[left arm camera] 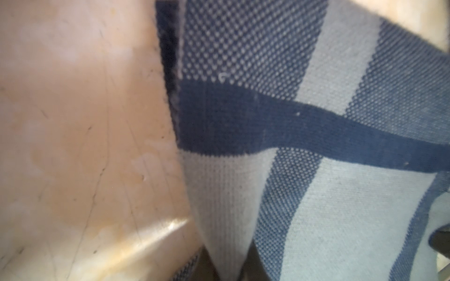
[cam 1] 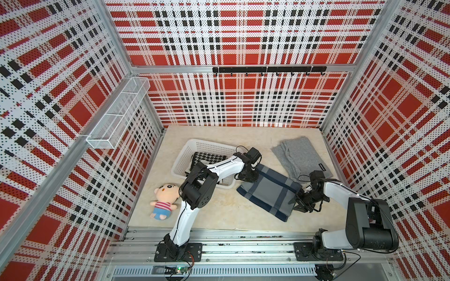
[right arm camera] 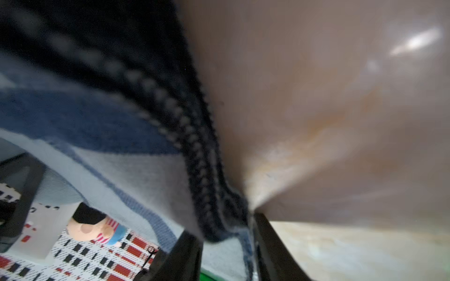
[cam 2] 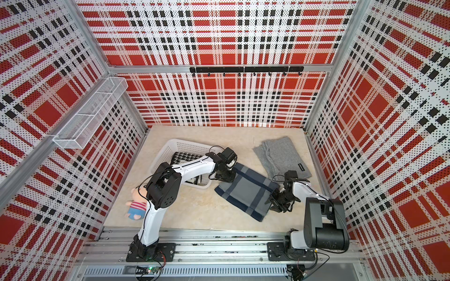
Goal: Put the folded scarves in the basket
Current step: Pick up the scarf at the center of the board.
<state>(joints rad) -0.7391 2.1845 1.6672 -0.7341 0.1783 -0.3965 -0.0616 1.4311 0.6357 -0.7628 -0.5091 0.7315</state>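
Table (cam 1: 219, 211): cream, marbled surface.
Basket (cam 1: 180, 167): on the table's left half, far side; houndstooth scarf (cam 1: 207, 157) lying inside.
Blue plaid scarf (cam 1: 267, 194): folded, on the table between the two arms, just beside the basket and outside it.
Grey scarf (cam 1: 300, 155): far right, apart.
Plush doll (cam 1: 162, 202): near left, beside the left arm.
Left gripper (cam 1: 248, 177): clenched on the middle of the blue plaid scarf's edge nearest the basket.
Right gripper (cam 1: 295, 201): at the opposite edge, fingers (right arm camera: 270, 243) either side of the fabric; clamped or not, cannot tell.
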